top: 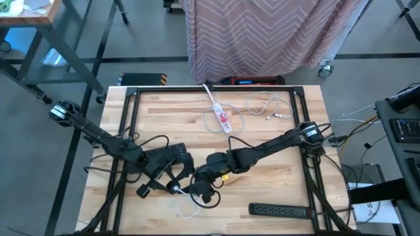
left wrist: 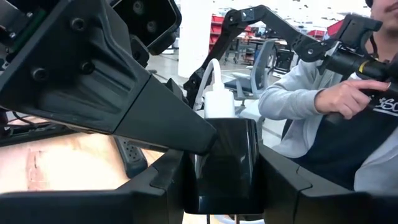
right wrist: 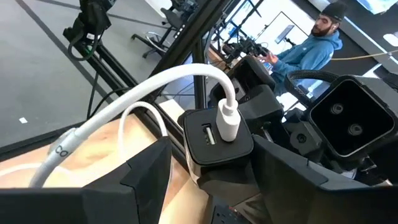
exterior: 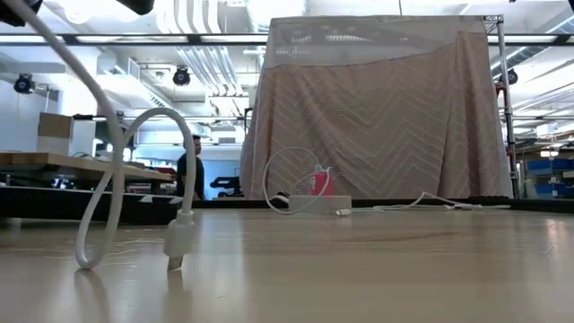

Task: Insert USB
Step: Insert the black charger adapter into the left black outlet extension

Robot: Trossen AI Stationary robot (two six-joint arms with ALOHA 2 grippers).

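A black charger block (right wrist: 214, 140) with two USB ports is held above the table's near middle, with my left gripper (left wrist: 222, 186) shut on it. A white USB plug (right wrist: 227, 121) sits in one port. Its white cable (right wrist: 124, 102) arches away, and the other end's plug (exterior: 177, 242) stands tip-down on the table. My right gripper (right wrist: 214, 180) faces the port side. It is open, with a finger on either side of the block and a gap showing. In the high view the two grippers (top: 178, 178) (top: 199, 185) meet nose to nose. My left gripper pinches the charger block's two opposite sides (left wrist: 186, 168) between its two fingers. It comes in level from the table's left. The block is lifted clear of the table, with its port face turned away toward my right gripper.
A black power strip (top: 279, 210) lies near the front right edge. A white power strip with a red part (top: 222, 117) and a loose cable (top: 269, 108) lie at the far middle. A person (left wrist: 336, 118) sits beyond the table.
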